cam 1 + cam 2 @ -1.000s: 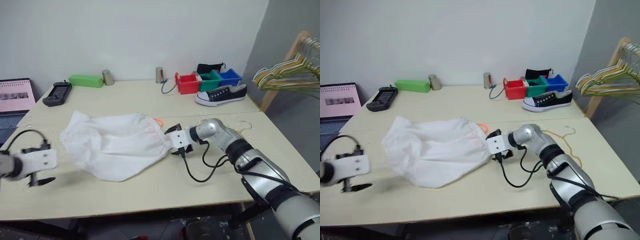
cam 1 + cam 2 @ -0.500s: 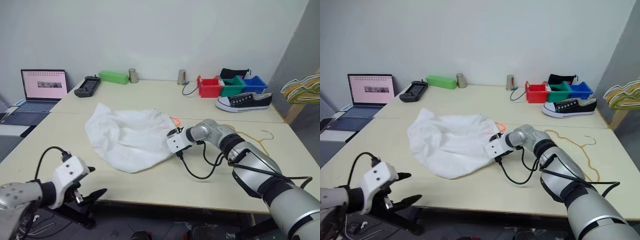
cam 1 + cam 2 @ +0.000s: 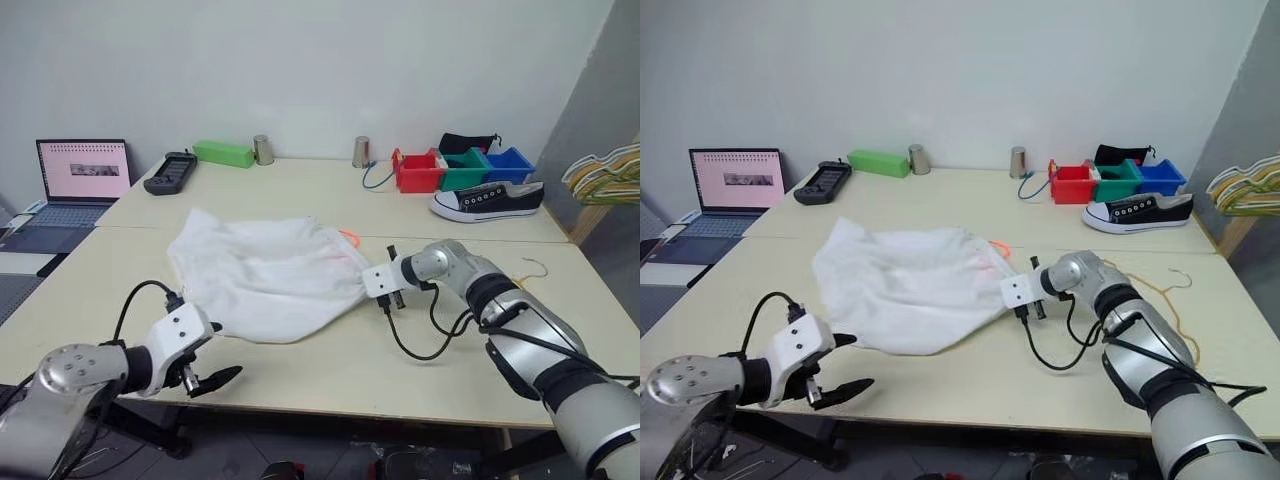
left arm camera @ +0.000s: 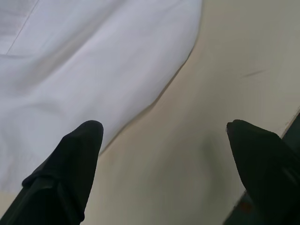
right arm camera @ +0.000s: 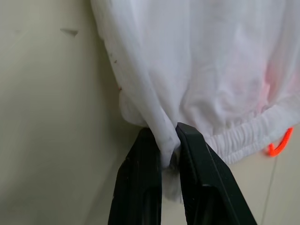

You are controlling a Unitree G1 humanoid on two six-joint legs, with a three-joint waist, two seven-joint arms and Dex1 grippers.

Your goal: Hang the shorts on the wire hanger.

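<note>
From the head view, the shorts (image 3: 265, 275) lie spread on the table (image 3: 300, 190). The right gripper (image 3: 385, 296) sits at their waistband corner, and the wire hanger (image 3: 1165, 295) lies beyond that arm, well apart from the shorts. The left gripper (image 3: 205, 372) hovers near the shorts' lower edge, fingers spread wide. Left wrist view: the fingers (image 4: 70, 164) are parted, the left one over the cloth and the right one over the table. Right wrist view: fingers (image 5: 143, 183) are pinching a fold of the shorts near the orange drawstring (image 5: 280, 144).
</note>
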